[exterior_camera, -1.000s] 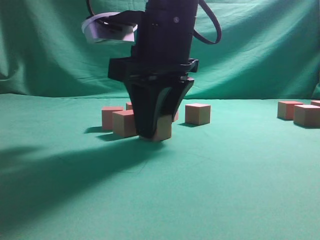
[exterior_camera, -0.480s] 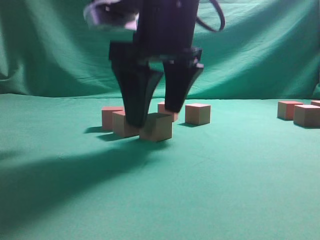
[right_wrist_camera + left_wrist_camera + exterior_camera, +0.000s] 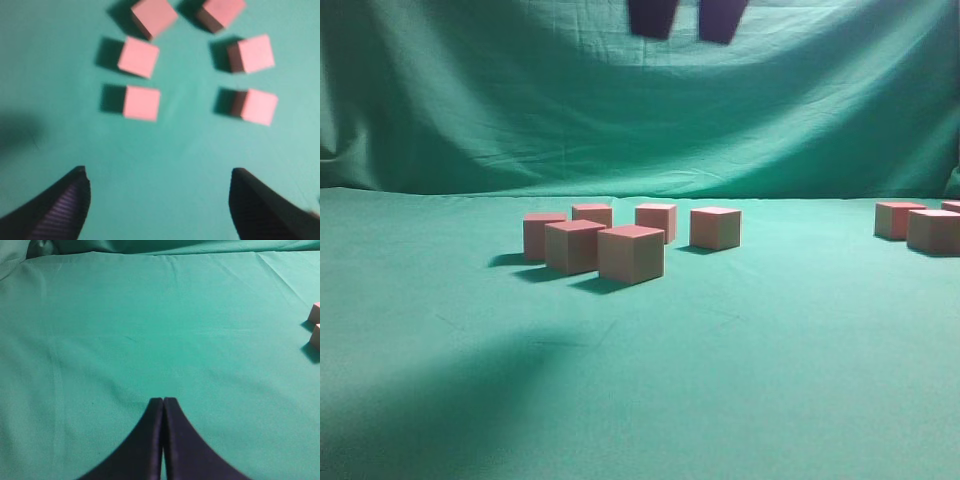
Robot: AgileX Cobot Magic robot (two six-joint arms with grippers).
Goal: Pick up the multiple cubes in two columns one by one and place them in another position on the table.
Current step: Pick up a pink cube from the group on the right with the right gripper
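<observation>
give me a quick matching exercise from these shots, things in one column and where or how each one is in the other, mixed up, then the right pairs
Things
1. left gripper
2. right gripper
3. group of six cubes
4. cubes at the far right edge

Place or state
A. fingers pressed together, low over bare green table
B. jaws spread wide, high above the cubes and holding nothing
C. resting on the table in two columns of three, near the middle of the exterior view
D. set apart from the main group, partly cut off by the frame

Pairs: 1-A, 2-B, 3-C, 4-D
</observation>
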